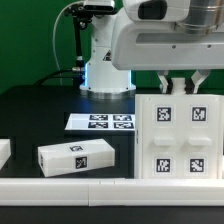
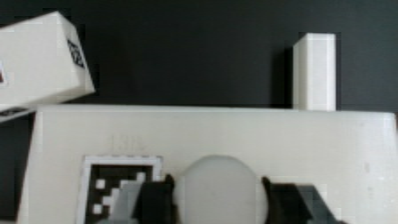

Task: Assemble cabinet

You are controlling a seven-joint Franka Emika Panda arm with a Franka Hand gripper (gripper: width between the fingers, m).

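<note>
The cabinet (image 1: 180, 140) is a large white box with several square tags on its front, standing at the exterior view's right. My gripper (image 1: 182, 88) is directly above it, fingers down at its top edge. In the wrist view the cabinet's top face (image 2: 214, 130) fills the lower half of the frame, with one tag (image 2: 121, 185) on it. The round white knob (image 2: 217, 188) sits between my dark fingers (image 2: 164, 200), which press against both its sides. My gripper (image 2: 217, 198) is shut on the knob.
A smaller long white block (image 1: 76, 156) with tags lies at the front left, also in the wrist view (image 2: 45, 65). The marker board (image 1: 102, 122) lies behind it. A narrow white bar (image 2: 315, 70) stands beyond the cabinet. Another white piece (image 1: 4, 152) is at the far left.
</note>
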